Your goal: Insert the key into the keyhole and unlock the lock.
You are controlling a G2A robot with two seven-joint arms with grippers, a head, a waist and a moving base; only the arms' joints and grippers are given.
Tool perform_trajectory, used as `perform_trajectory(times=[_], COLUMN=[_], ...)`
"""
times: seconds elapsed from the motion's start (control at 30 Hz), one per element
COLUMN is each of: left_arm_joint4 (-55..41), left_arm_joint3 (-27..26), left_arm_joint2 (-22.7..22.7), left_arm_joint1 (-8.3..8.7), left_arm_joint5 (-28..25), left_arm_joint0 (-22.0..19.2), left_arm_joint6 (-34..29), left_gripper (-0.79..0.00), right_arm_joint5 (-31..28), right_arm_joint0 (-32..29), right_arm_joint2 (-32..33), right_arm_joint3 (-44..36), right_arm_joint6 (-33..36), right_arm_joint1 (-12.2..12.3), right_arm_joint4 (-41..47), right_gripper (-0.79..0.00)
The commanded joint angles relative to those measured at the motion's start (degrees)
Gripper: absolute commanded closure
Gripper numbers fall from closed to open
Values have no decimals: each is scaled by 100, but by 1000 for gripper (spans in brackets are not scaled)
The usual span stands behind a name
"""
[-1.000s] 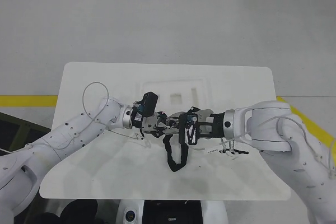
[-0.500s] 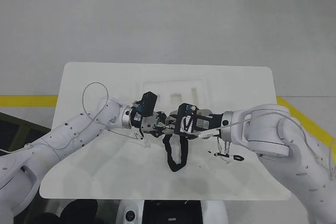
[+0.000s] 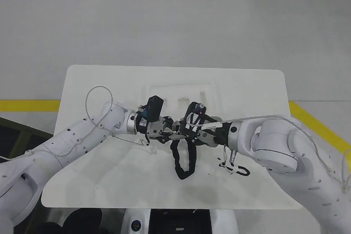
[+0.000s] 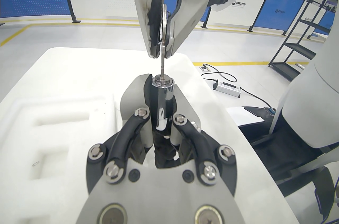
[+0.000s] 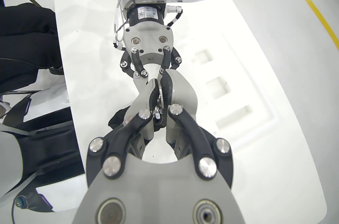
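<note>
Between the fingers of the left gripper (image 4: 162, 85), shut tight, the lock (image 4: 162, 106) is braced with its keyhole (image 4: 162, 77) facing the right gripper (image 4: 161, 52), which pinches the key (image 4: 162, 65) in line, tip seated, ready for turning.

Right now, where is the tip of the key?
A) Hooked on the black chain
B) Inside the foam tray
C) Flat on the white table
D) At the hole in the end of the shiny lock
D: in the left wrist view the right gripper holds the key with its tip in the hole at the end of the lock, which the left gripper holds.
</note>
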Motion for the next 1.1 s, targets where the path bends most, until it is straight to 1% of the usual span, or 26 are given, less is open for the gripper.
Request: perform_trajectory(times=[0.0, 0.17, 0.33, 0.5, 0.53, 0.57, 0.6, 0.63, 0.8, 0.9, 0.97, 1.0, 1.07], left_arm_joint4=[-4, 3, -9, -11, -13, -14, -9, -6, -26, -26, -20, -11, 3], left_arm_joint3=[-10, -12, -22, -33, -35, -36, -34, -32, -7, 23, 39, 42, 38], left_arm_joint2=[0, 0, 0, 0, 0, 0, 0, 0, 0, 0, 0, 0, 0], left_arm_joint1=[1, 4, 4, 5, 5, 5, 6, 6, 13, 31, 53, 66, 92], left_arm_joint5=[0, 0, 0, 0, 0, 0, 0, 0, 0, 0, 0, 0, 0], left_arm_joint0=[3, 5, 7, 7, 8, 9, 10, 10, 10, -16, -38, -49, -64], left_arm_joint6=[4, -3, -18, -28, -25, -20, -21, -24, -16, 27, 74, 94, 141], left_gripper=[0, 0, 0, 0, 0, 0, 0, 0, 0, 0, 0, 0, 0], right_arm_joint5=[270, 838, 1543, 1874, 1904, 1913, 1900, 1904, 1789, 1509, 1450, 1303, 726], right_arm_joint0=[6, -43, -111, -140, -145, -153, -157, -162, -305, -569, -833, -970, -1182], right_arm_joint2=[-18, -118, -221, -322, -335, -344, -345, -324, -59, 262, 565, 691, 876], right_arm_joint3=[-38, -226, -372, -453, -476, -498, -529, -553, -710, -657, -501, -471, -318], right_arm_joint6=[121, 197, 294, 215, 189, 178, 172, 163, 78, -81, -184, -348, -562], right_arm_joint1=[-9, -41, -83, -139, -148, -155, -160, -163, -136, -76, -26, -9, 34], right_arm_joint4=[-42, -299, -587, -579, -576, -559, -531, -517, -459, -405, -318, -149, 24], right_gripper=[0, 0, 0, 0, -43, -265, -760, -785, -785, -785, -785, -785, -785])
